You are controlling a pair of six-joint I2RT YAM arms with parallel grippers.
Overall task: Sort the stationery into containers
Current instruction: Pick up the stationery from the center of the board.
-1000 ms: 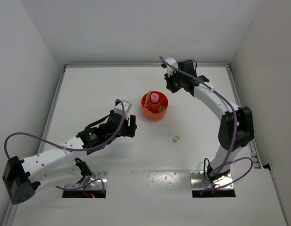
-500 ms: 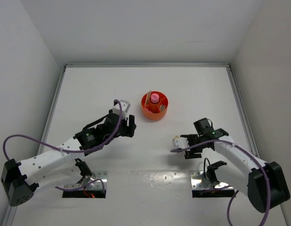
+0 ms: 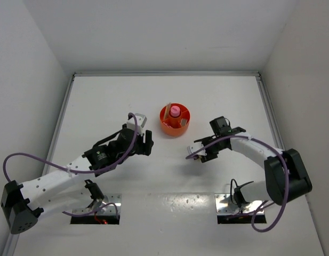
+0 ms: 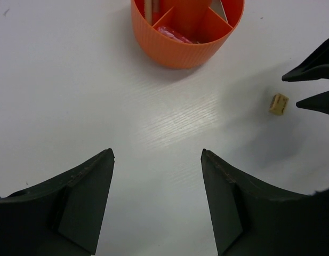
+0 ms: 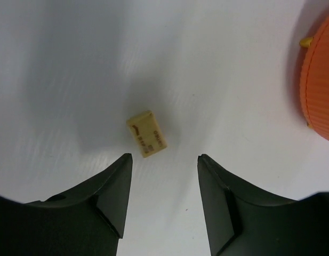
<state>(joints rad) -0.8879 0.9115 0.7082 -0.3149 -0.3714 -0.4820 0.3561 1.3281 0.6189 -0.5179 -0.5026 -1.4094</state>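
From above, the right claw (image 3: 197,156) has been swung in the last second from the far side of the orange organiser (image 3: 175,126) to the organiser's 5 o'clock, and its jaws have been parted. The last loose piece is judged to be next. The left claw (image 3: 147,143) is held open at 8 o'clock.

In the left wrist view, the tan cube (image 4: 279,104) is seen on the table (image 4: 73,80) at the organiser's 4 o'clock, with the right claw's tips at its 3 o'clock, not touching.

In the right wrist view, the cube lies just past the open tips, at 11 o'clock, ungripped.
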